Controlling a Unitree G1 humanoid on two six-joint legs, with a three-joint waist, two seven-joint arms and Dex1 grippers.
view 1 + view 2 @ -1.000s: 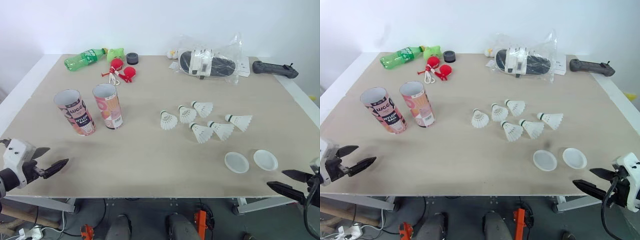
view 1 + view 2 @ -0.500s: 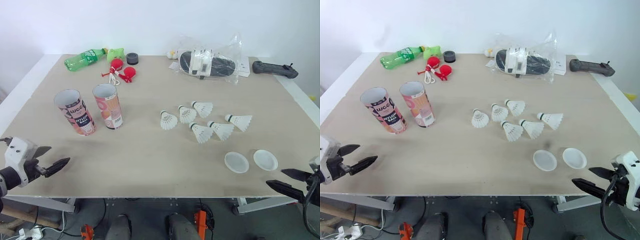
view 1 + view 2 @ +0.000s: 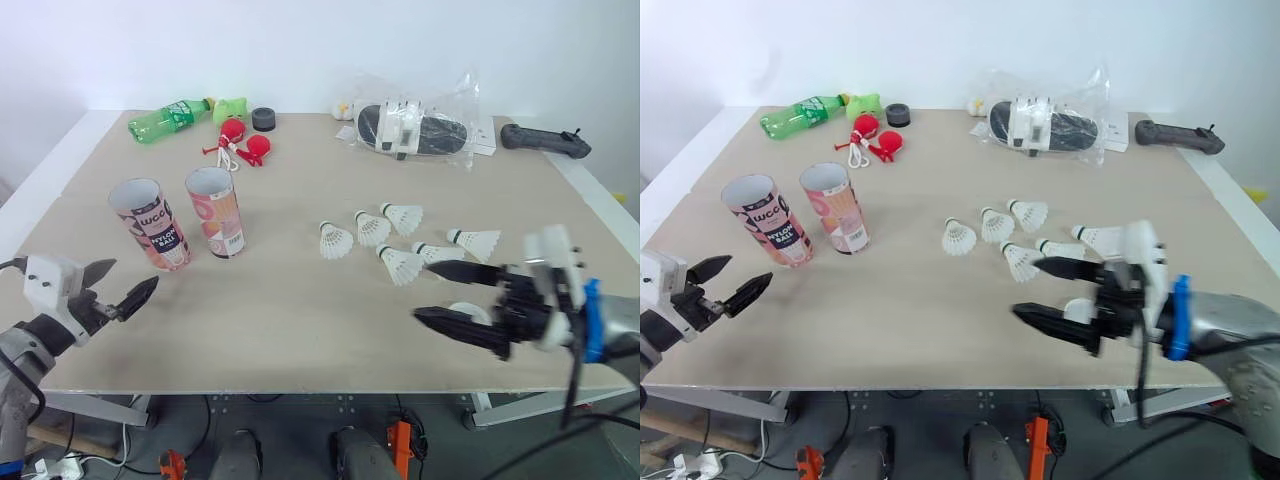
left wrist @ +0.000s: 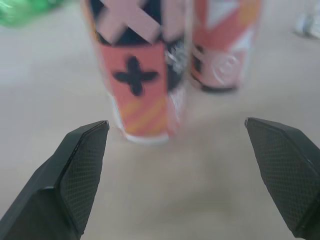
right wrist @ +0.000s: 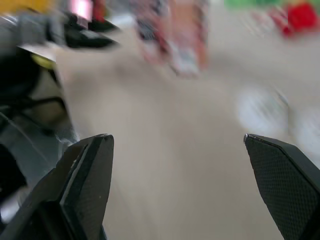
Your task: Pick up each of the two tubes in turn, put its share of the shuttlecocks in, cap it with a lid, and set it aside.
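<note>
Two open tubes stand upright at the left of the table: a dark-printed one (image 3: 150,224) and a pink one (image 3: 216,212). Several white shuttlecocks (image 3: 400,245) lie right of the middle. My left gripper (image 3: 135,272) is open and empty at the front left, short of the dark-printed tube (image 4: 137,75). My right gripper (image 3: 422,290) hangs open and empty just in front of the shuttlecocks. It covers most of a white lid (image 3: 468,311); the other lid is hidden behind the arm.
Along the far edge lie a green bottle (image 3: 165,117), a green toy (image 3: 230,105), a red toy with a cord (image 3: 245,145), a black puck (image 3: 264,117), a bagged dark item (image 3: 415,125) and a black handle tool (image 3: 545,140).
My right arm has swung from the front right edge in over the table, now covering the lids. My left gripper has come forward toward the tubes.
</note>
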